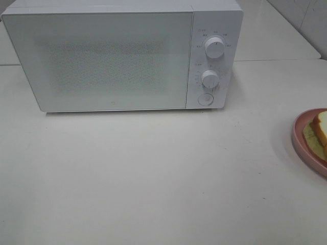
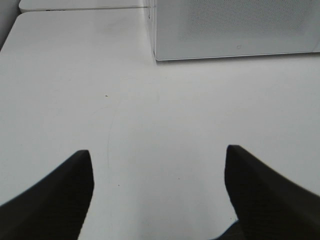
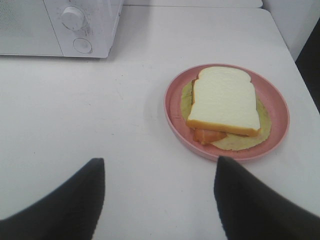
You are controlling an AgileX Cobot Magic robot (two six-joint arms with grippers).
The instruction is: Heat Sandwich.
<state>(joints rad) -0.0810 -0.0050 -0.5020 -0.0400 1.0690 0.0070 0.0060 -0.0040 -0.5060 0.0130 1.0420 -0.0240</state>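
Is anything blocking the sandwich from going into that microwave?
Yes: the microwave door is shut. The table between it and the sandwich on the pink plate looks bare. Both grippers are open.

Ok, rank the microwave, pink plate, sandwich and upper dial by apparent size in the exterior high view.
1. microwave
2. pink plate, cropped by the frame
3. sandwich, also cropped
4. upper dial

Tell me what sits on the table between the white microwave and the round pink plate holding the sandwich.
Nothing: only bare white tabletop separates the white microwave from the round pink plate holding the white-bread sandwich, clearest in the right wrist view.
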